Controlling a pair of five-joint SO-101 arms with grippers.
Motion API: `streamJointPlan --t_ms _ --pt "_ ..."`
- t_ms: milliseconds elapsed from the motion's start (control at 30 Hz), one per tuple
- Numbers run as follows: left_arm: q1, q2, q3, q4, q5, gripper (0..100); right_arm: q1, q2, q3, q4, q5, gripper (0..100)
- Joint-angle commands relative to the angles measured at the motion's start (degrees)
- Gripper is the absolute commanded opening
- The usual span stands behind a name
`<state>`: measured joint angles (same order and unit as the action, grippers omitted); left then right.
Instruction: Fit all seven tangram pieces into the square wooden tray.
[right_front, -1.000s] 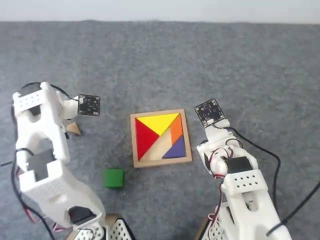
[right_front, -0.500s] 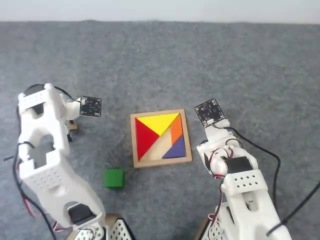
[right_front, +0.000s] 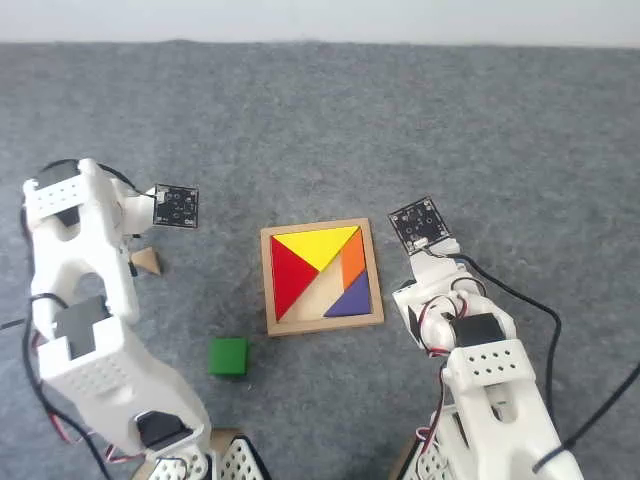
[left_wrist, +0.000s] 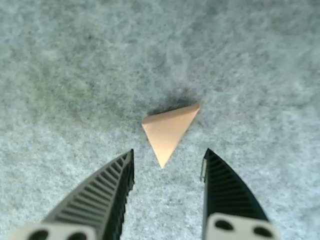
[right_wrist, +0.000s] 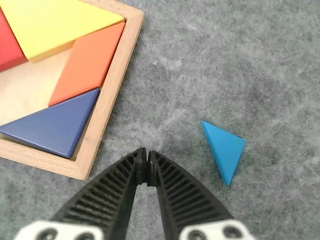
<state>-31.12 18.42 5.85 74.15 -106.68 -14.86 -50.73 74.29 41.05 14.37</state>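
The square wooden tray (right_front: 322, 325) lies mid-table holding a yellow triangle (right_front: 316, 246), a red triangle (right_front: 288, 277), an orange parallelogram (right_front: 353, 264) and a dark blue triangle (right_front: 352, 298); bare wood shows between them. A tan triangle (right_front: 147, 261) lies flat on the carpet to the left of the tray. In the left wrist view my left gripper (left_wrist: 168, 157) hangs open over the tan triangle (left_wrist: 169, 130), one finger on each side of its tip. My right gripper (right_wrist: 147, 152) is shut and empty just off the tray's corner (right_wrist: 107, 117), with a light blue triangle (right_wrist: 225, 148) beside it.
A green square piece (right_front: 228, 356) sits on the grey carpet in front of the tray's left corner. Open carpet stretches behind the tray and to the far right. Both arm bases stand at the near edge.
The left arm swung in over the tan triangle half a second ago, then drew back, so the triangle shows fully again. The right arm and the tray pieces have stayed put.
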Motion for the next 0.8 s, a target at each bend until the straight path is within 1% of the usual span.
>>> streamJointPlan --t_ms 0,200,400,567,767 --pt "1.9 -3.8 -1.3 -0.5 -0.5 21 -0.3 -1.3 -1.1 -0.6 1.1 1.2" --pt "5.1 2.5 -1.7 -1.3 -0.7 21 -0.3 -1.3 -1.1 -0.7 2.2 1.1" --pt "4.0 6.5 -1.7 -6.2 -0.7 21 -0.3 -1.3 -1.1 -0.8 3.2 1.0" --pt "3.0 6.2 -1.7 -5.8 -0.7 21 -0.3 -1.3 -1.1 -0.9 3.3 1.0" --pt "0.5 0.2 -1.5 -3.8 -0.8 21 -0.3 -1.3 -1.1 -0.9 3.3 1.0"
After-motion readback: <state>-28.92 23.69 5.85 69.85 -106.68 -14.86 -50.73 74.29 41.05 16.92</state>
